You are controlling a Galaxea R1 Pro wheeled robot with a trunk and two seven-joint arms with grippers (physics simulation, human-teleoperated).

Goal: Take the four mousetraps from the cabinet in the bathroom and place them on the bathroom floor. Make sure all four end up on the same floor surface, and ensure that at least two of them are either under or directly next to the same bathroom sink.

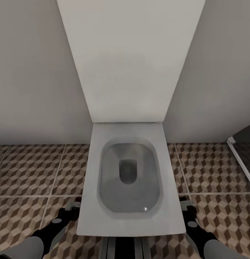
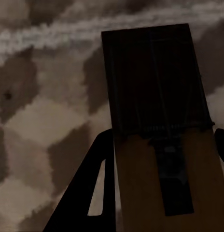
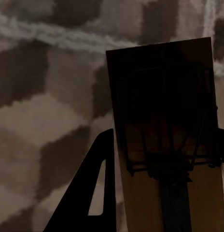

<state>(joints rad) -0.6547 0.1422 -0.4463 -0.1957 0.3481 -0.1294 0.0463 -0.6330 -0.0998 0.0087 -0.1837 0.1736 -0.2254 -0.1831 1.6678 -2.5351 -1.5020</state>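
Note:
In the left wrist view a tan wooden mousetrap [image 2: 160,96] with dark wire sits clamped between the fingers [image 2: 90,193] of my left gripper [image 2: 162,140], just above the cube-patterned bathroom floor [image 2: 39,125]. My right gripper [image 3: 165,140] is shut on a second mousetrap [image 3: 162,92], which shows a red mark. In the head view the left gripper [image 1: 70,209] and right gripper [image 1: 187,208] hang low on either side of a white toilet, over the bathroom floor [image 1: 27,172]. The cabinet and the sink are out of view.
The white toilet [image 1: 128,216] with its raised lid [image 1: 128,64] stands straight ahead against a pale wall. A dark glass shower wall with a white frame [image 1: 240,158] is at the right. Open tiled floor lies on both sides of the toilet.

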